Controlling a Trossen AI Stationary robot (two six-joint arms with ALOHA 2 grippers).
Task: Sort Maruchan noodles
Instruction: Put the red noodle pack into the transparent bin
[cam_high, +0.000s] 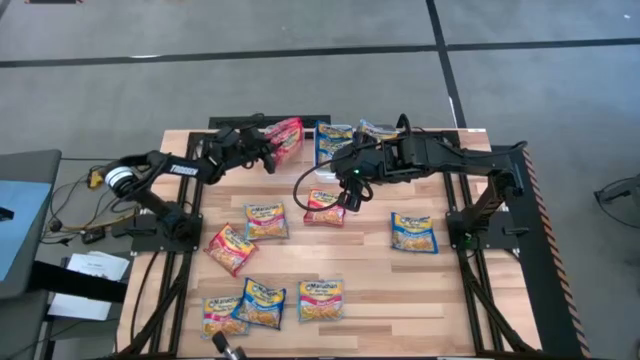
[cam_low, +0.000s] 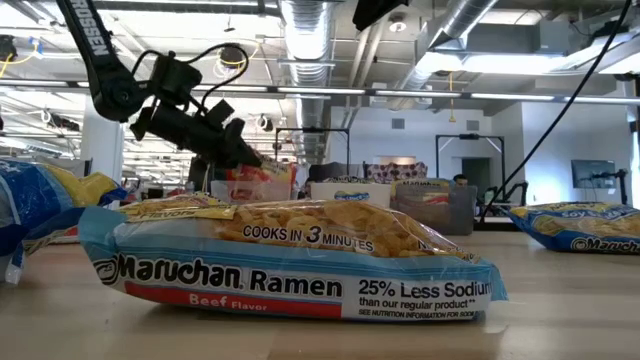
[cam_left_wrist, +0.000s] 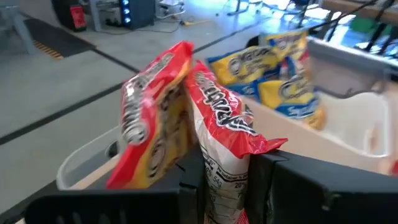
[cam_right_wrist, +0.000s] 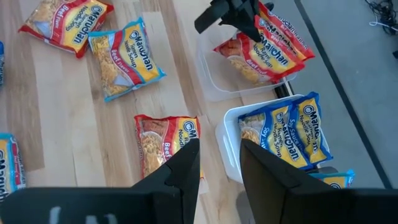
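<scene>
My left gripper is at the far edge, shut on a red Maruchan packet over the clear bin, which holds another red packet. My right gripper is open at mid-table. It stands over the edge of a red packet that lies flat on the wood, and holds nothing. The white bin beside the clear one holds blue packets. More packets lie flat on the table: yellow-blue, red and blue. My left gripper pinches one end of the red packet between its two fingers, coming from the table's left and slanting down. The packet sticks out beyond the fingertips over the clear bin. I cannot tell whether its far end rests on the packet in the bin.
Three more packets lie near the table's front edge. In the low view a beef-flavour packet fills the foreground. A third bin with packets stands to the right of the white one. Bare wood shows at centre right.
</scene>
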